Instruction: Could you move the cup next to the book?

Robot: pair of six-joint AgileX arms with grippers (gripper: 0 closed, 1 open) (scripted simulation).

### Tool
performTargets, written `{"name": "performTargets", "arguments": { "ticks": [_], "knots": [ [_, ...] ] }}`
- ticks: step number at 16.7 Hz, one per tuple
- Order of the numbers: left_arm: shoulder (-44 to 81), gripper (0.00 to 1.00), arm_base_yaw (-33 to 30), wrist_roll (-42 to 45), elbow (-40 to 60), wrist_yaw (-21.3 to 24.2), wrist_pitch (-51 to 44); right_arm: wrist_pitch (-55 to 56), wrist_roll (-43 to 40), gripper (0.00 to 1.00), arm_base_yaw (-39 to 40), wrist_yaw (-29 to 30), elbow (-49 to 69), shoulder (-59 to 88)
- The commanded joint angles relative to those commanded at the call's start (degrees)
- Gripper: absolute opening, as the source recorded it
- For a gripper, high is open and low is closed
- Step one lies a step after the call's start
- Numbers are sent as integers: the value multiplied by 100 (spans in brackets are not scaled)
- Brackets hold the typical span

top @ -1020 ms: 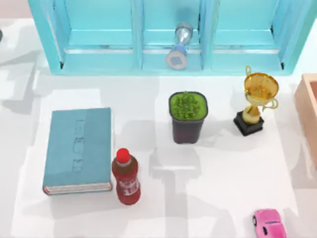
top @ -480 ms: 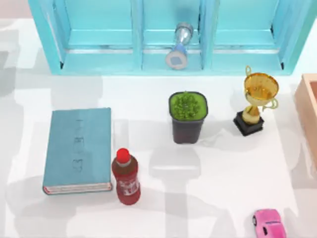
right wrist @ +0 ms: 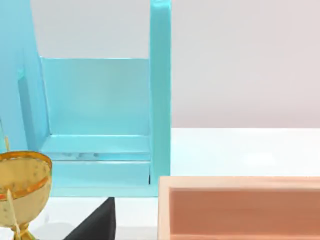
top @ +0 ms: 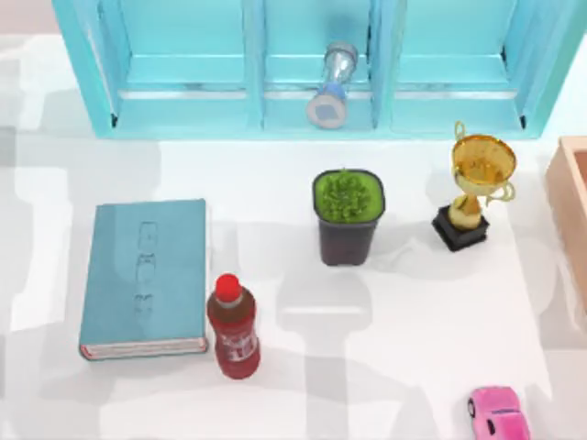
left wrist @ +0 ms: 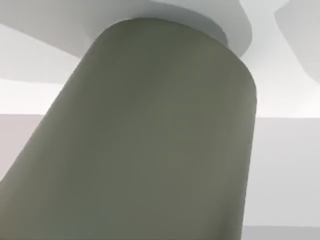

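The cup is a plain grey-beige cylinder, and in the left wrist view its side looms very close to the camera. The teal-blue book lies flat at the left of the table in the top view, its white page edges toward the front. A red bottle stands touching or nearly touching the book's front right corner.
A teal shelf unit with a grey hourglass-like object in it spans the back. A dark pot with a green plant stands mid-table. At the right are a gold trophy, a wooden box and a pink toy car.
Only the grey shadows on the table have shifted. The book, bottle, pot, trophy and car stay where they were.
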Motion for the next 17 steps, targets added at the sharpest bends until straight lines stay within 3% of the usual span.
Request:
{"name": "performTargets", "arguments": {
  "ticks": [12,17],
  "knots": [
    [0,2,0,0,0,0,0,0,0,100,0,0,0,0],
    [0,0,0,0,0,0,0,0,0,100,0,0,0,0]
  ]
}}
